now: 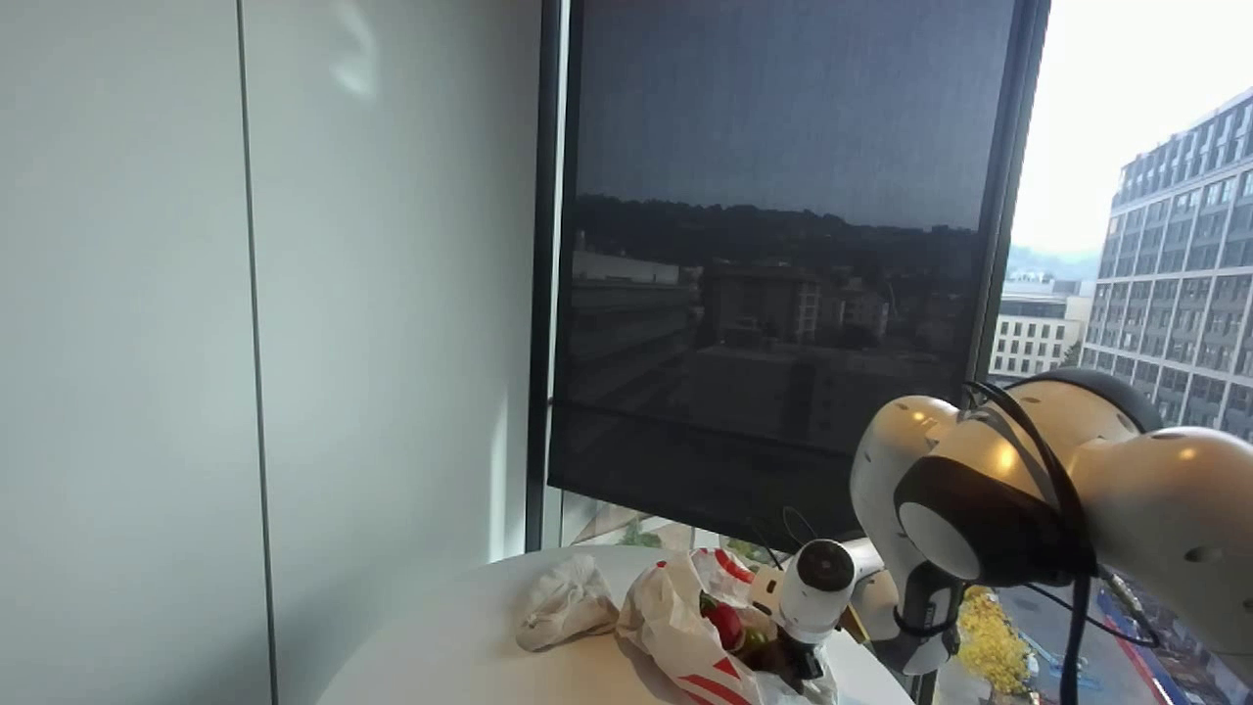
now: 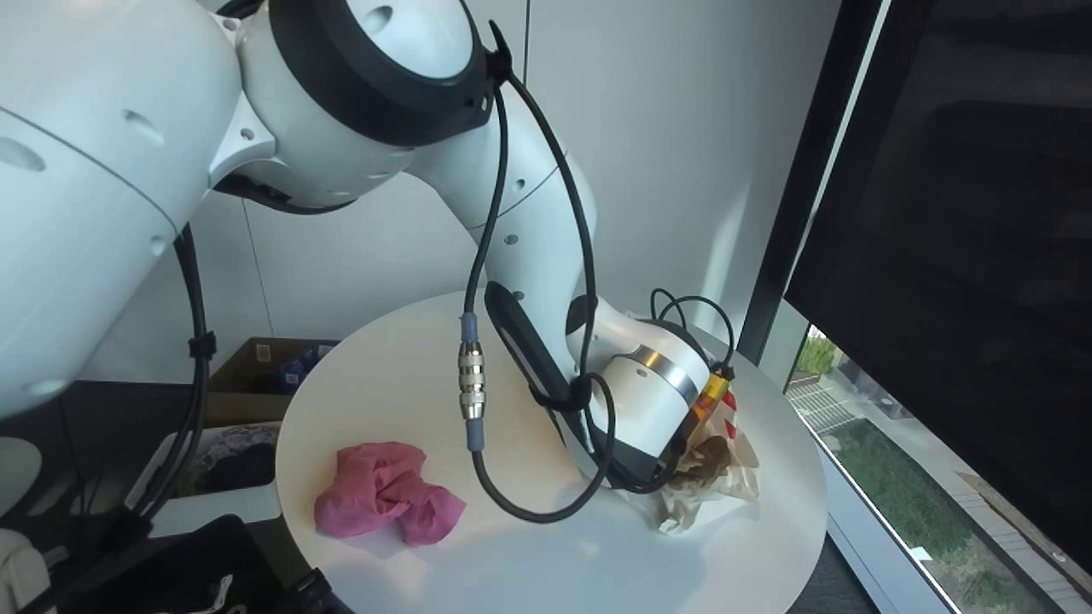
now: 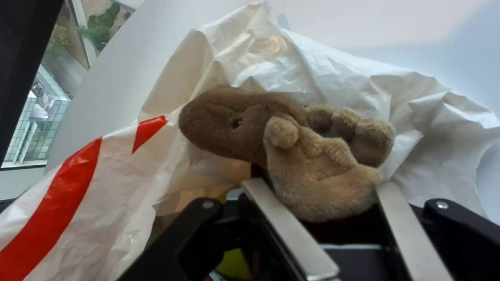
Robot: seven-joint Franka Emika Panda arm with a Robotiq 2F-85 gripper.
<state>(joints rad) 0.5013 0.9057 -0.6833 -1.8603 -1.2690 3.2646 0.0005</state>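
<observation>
wrist view: jaws stand partly apart w/ plush toy (image 3: pixel 312 168) btwn.

In the wrist view the underside of the brown plush toy (image 3: pixel 312 168) is hidden; the black-and-silver tool (image 3: pixel 317 184) covers most of a yellow-green thing (image 3: pixel 234 264) near six o'clock, its kind unclear. At eight o'clock the edge cuts the red-striped white plastic bag (image 3: pixel 125 187). Both exterior views crop the round white table (image 1: pixel 440 651) at six.
</observation>
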